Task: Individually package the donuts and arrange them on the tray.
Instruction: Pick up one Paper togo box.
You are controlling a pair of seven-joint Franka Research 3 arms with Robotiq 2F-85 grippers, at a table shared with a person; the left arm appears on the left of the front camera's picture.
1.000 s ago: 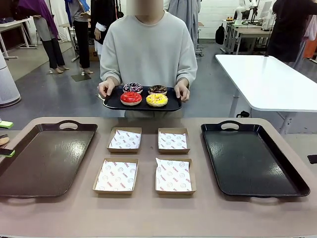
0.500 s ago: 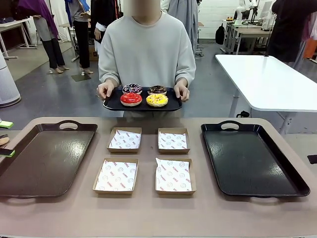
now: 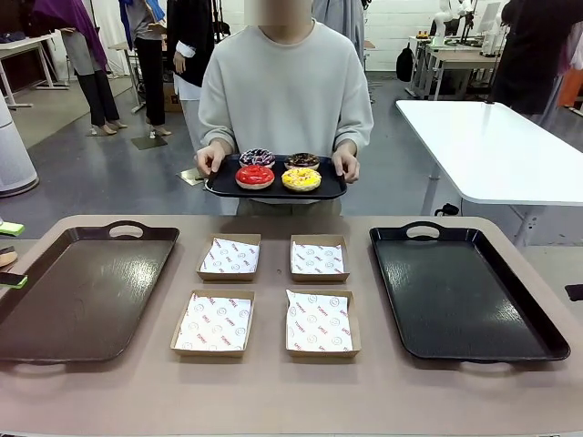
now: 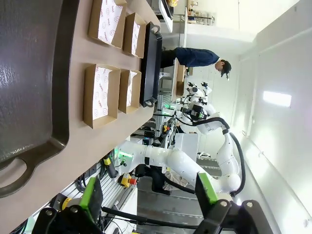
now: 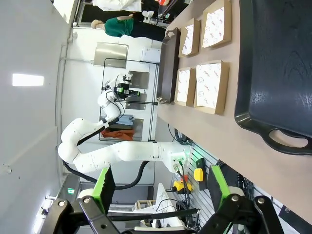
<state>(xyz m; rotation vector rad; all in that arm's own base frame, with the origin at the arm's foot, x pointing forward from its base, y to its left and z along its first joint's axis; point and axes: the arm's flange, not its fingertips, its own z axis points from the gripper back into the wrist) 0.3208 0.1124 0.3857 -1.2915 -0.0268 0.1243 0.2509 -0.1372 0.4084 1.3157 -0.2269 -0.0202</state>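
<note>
Tabletop of matte beige-brown with rounded corners, in a workshop room with a grey floor, a white table behind on the right and other people standing farther back. On the beige surface lie two large rectangular trays with cut-out handles. The brown tray is on the robot's left and the black tray, faintly speckled and glossier, on its right. Between them sit four shallow square boxes of plain cardboard in two rows of two, each lined with white printed paper. The donuts are not on this table. A person in a pale grey sweatshirt stands beyond its far edge, holding a small black serving tray in the air with one hand at the picture-left end and the other hand at the picture-right end. On it the four rings lie flat, holes up, two by two: the glossy red donut and the yellow donut nearer the robot, the purple-sprinkled donut and the chocolate donut behind them. The rings have no long axis of their own, while the serving tray's long side runs across the picture, parallel to the table's far edge. In its wrist view the left gripper has its green-padded fingers spread wide with nothing between them. The right gripper is likewise spread apart and empty.
</note>
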